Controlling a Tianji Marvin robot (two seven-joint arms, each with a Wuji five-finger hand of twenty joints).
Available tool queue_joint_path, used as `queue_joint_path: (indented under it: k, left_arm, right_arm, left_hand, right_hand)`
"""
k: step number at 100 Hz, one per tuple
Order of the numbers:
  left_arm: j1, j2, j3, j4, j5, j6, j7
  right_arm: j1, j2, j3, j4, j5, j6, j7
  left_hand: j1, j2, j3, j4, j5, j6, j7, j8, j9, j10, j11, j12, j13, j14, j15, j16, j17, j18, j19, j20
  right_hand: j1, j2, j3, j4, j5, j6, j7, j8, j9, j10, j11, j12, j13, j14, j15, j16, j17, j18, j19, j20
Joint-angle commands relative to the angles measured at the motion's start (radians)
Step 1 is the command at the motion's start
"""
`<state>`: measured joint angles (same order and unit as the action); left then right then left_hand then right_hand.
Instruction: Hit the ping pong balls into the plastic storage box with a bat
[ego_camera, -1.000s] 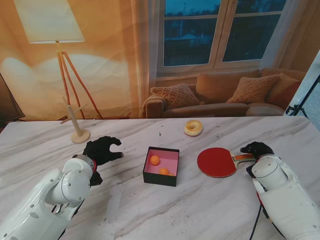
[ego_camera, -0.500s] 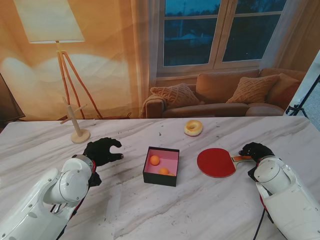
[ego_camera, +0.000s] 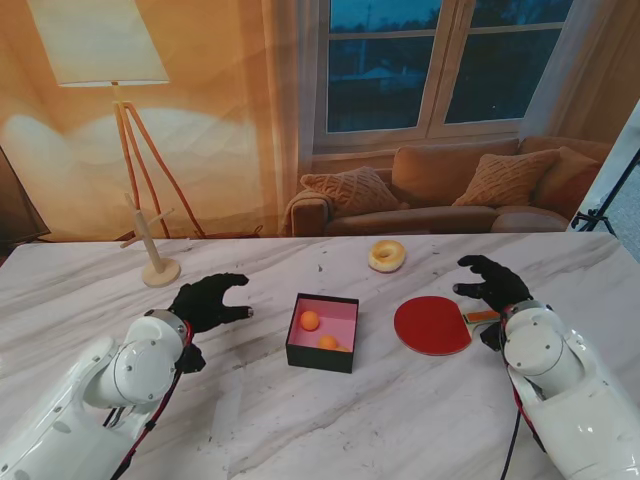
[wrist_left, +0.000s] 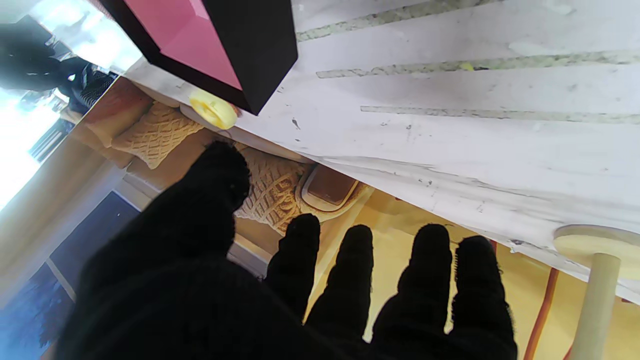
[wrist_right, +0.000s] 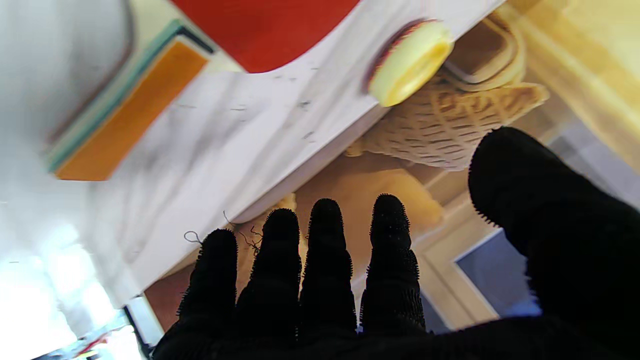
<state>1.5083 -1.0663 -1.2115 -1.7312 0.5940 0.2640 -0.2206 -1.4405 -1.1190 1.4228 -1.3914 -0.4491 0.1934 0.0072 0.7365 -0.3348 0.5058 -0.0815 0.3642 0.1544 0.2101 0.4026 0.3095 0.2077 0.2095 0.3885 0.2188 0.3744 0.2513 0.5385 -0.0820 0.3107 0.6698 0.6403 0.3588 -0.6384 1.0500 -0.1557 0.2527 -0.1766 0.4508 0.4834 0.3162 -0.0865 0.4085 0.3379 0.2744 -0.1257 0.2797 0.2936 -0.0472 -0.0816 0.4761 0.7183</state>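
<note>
My right hand (ego_camera: 492, 283) was spread, holding nothing, hovering over the bat handle (ego_camera: 482, 316), not on it. The bat (ego_camera: 433, 326) lay flat on the table (ego_camera: 300, 420), red face up, between the box (ego_camera: 322, 333) and my right arm. My left hand (ego_camera: 208, 299) was spread too, empty, to the left of the box and well apart from it.

Both balls (ego_camera: 310, 320) sat inside the box. None showed loose on the table, so the task looked done, judging by that alone.

Risks from there:
- The handle lay flat on marble. If I'd closed my fingers (wrist_right: 325, 250) from above without getting under it, they'd likely have skidded off and pushed the bat away.
- A nudged bat could have slid towards the box and knocked it; the box looked light, with the balls free inside.
- The donut (ego_camera: 387, 255) sat farther from me, past the bat. A wide sweep of my right hand could have clipped it.
- The right wrist view was blurred, so finger placement over the handle couldn't be trusted from it.
- The left hand had the wooden stand (ego_camera: 157, 262) near; a careless retract might have tipped it.
</note>
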Motion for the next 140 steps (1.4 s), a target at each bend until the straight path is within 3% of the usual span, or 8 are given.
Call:
queue_joint_path:
  k: [1,32,45,69,104,114,131,140]
  left_arm:
    - [0.0,-0.011,0.005,0.006,-0.016,-0.002,0.003]
    - [0.014,-0.039,0.011,0.051,-0.083,-0.067,0.122]
    - [0.014,-0.051,0.013,0.088,-0.109,-0.14,0.178]
    - [0.0,-0.07,0.025,0.159,-0.17,-0.245,0.25]
    - [-0.002,-0.065,0.021,0.182,-0.225,-0.273,0.206]
    - [0.001,-0.063,0.018,0.18,-0.227,-0.28,0.195]
    - [0.01,-0.059,0.01,0.173,-0.233,-0.302,0.181]
    - [0.013,-0.057,0.009,0.166,-0.234,-0.311,0.175]
  right_arm:
    - [-0.01,-0.006,-0.017,-0.031,-0.01,-0.015,0.006]
    - [-0.055,-0.003,-0.07,-0.114,-0.022,-0.108,0.001]
    - [-0.078,-0.009,-0.093,-0.139,-0.009,-0.145,-0.023]
    - [-0.127,-0.019,-0.119,-0.172,0.022,-0.195,-0.065]
    - [-0.138,-0.025,-0.129,-0.163,0.034,-0.256,-0.101]
    - [-0.135,-0.024,-0.134,-0.153,0.028,-0.262,-0.101]
    - [-0.14,-0.025,-0.134,-0.149,0.03,-0.285,-0.106]
    - [-0.145,-0.024,-0.132,-0.153,0.033,-0.304,-0.104]
  left_hand:
    - [0.016,0.017,-0.022,0.023,-0.023,-0.007,-0.02,-0.011,-0.05,-0.024,-0.014,-0.018,-0.033,-0.031,-0.019,-0.01,-0.004,-0.046,-0.017,-0.005]
    - [-0.002,0.014,-0.035,0.022,-0.038,-0.01,-0.041,-0.021,-0.031,-0.042,0.008,-0.028,-0.025,-0.082,-0.036,-0.053,0.009,-0.097,0.04,-0.01]
    - [-0.009,0.008,-0.017,0.022,-0.049,-0.015,-0.043,-0.024,-0.033,-0.057,0.013,-0.034,-0.03,-0.112,-0.046,-0.081,0.008,-0.112,0.004,-0.046]
    - [-0.023,-0.009,0.045,0.022,-0.066,-0.029,-0.028,-0.02,-0.051,-0.079,0.026,-0.037,-0.038,-0.134,-0.054,-0.096,0.005,-0.109,-0.023,-0.054]
    - [-0.04,-0.007,0.113,0.026,-0.069,-0.044,-0.011,-0.02,-0.051,-0.09,0.021,-0.045,-0.029,-0.144,-0.074,-0.109,0.0,-0.079,-0.065,-0.046]
    - [-0.042,-0.005,0.118,0.027,-0.072,-0.047,-0.011,-0.019,-0.048,-0.076,0.02,-0.045,-0.031,-0.126,-0.078,-0.11,0.0,-0.078,-0.067,-0.042]
    - [-0.04,-0.011,0.133,0.031,-0.078,-0.035,-0.013,-0.02,-0.045,-0.049,0.017,-0.042,-0.036,-0.129,-0.082,-0.111,0.001,-0.102,-0.082,-0.043]
    - [-0.042,-0.014,0.14,0.032,-0.085,-0.038,-0.017,-0.02,-0.049,-0.056,0.015,-0.041,-0.04,-0.136,-0.086,-0.113,0.002,-0.109,-0.093,-0.046]
  right_hand:
    - [-0.024,-0.035,-0.006,0.038,-0.041,0.001,-0.012,-0.011,-0.035,-0.03,-0.012,-0.012,-0.003,-0.003,-0.022,-0.01,0.012,0.003,-0.02,0.021]
    - [-0.03,-0.038,0.004,0.035,-0.059,0.037,-0.007,-0.024,-0.031,-0.029,-0.005,-0.026,0.018,0.009,-0.007,-0.01,0.028,0.007,-0.033,0.036]
    - [-0.033,-0.035,0.005,0.035,-0.065,0.035,-0.003,-0.028,-0.03,-0.031,-0.003,-0.029,0.018,0.01,-0.003,-0.012,0.036,0.013,-0.035,0.039]
    - [-0.036,-0.024,0.001,0.036,-0.088,0.032,-0.001,-0.035,-0.04,-0.025,0.001,-0.033,0.027,0.021,0.0,-0.015,0.054,0.02,-0.034,0.046]
    - [-0.05,0.025,-0.022,0.043,-0.111,0.035,0.009,-0.039,-0.05,-0.026,0.017,-0.032,0.049,0.035,0.015,-0.009,0.082,0.031,-0.016,0.058]
    - [-0.055,0.044,-0.032,0.048,-0.119,0.039,0.011,-0.039,-0.053,-0.026,0.021,-0.032,0.048,0.036,0.018,-0.008,0.083,0.032,-0.01,0.061]
    - [-0.055,0.054,-0.043,0.053,-0.132,0.051,0.015,-0.04,-0.058,-0.025,0.025,-0.032,0.05,0.034,0.021,-0.007,0.085,0.025,-0.006,0.061]
    - [-0.053,0.051,-0.044,0.054,-0.136,0.053,0.019,-0.04,-0.061,-0.024,0.026,-0.033,0.053,0.031,0.021,-0.007,0.088,0.022,-0.004,0.06]
